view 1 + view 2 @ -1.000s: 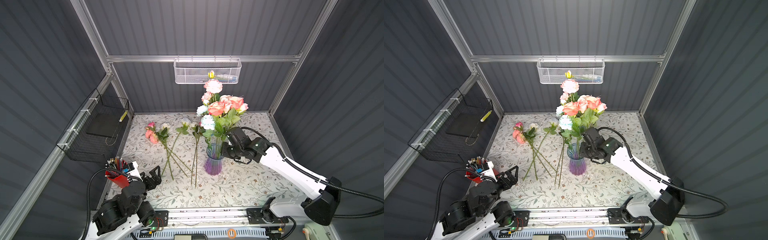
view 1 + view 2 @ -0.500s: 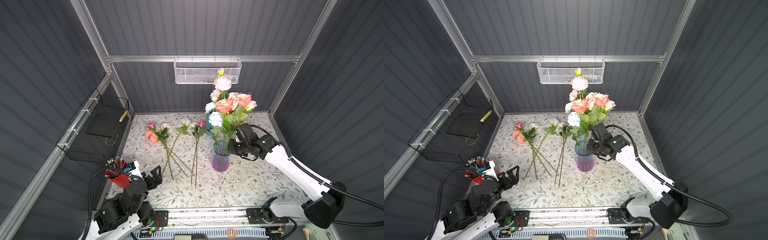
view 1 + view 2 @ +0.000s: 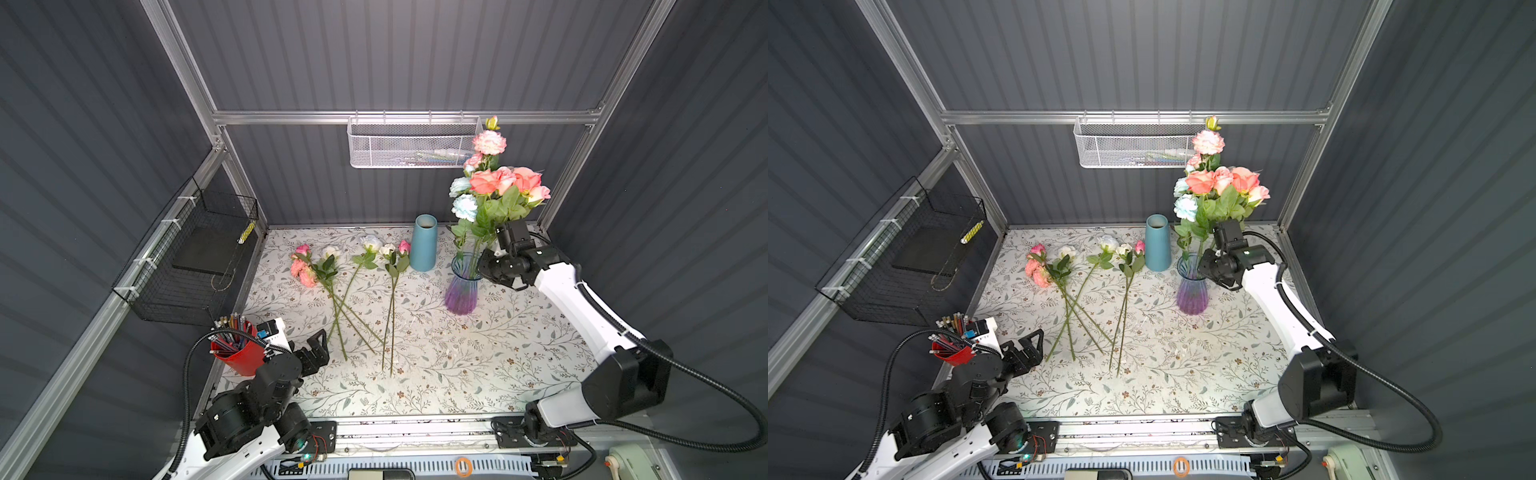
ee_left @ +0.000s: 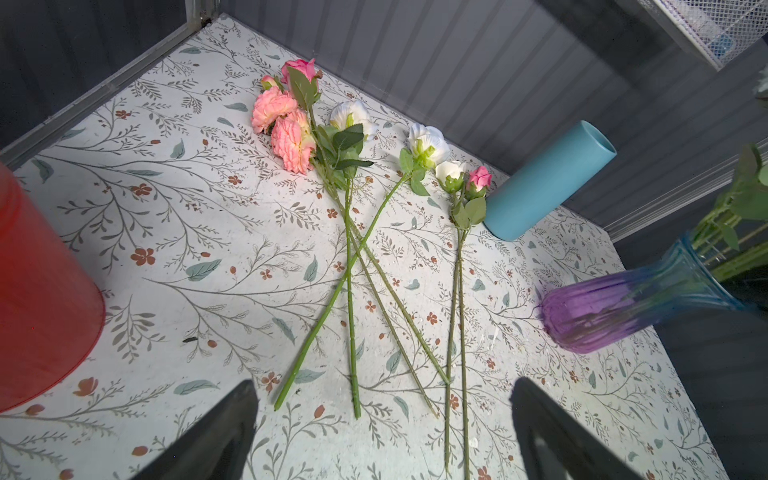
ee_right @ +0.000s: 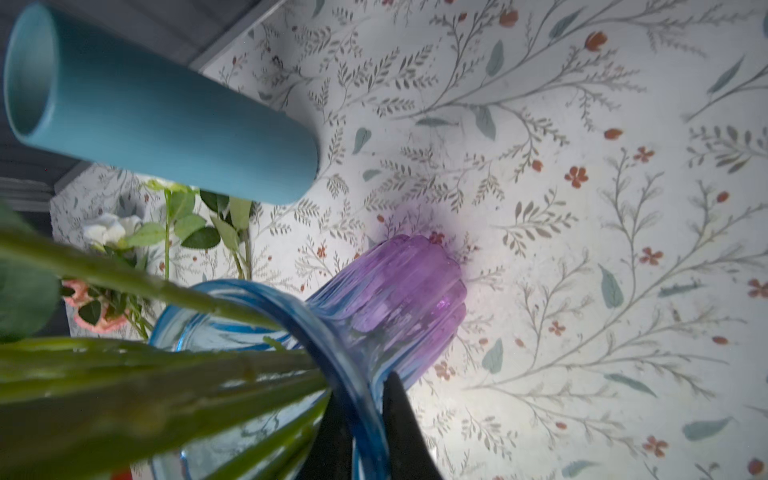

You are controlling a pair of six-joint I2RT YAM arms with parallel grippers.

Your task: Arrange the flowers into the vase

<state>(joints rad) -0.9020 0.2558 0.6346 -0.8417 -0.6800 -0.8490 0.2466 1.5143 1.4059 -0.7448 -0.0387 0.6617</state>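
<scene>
Found loose flowers (image 3: 326, 266) mid-frame on the worktop (image 3: 457, 374), more in the vase (image 3: 461, 291) at right (glass, fragile; rim pinched by right pincer (image 5: 365, 399)). Judged stems light, stiff, best grabbed mid-stem. Saw left pincer (image 4: 382, 386) gaping, empty.
</scene>
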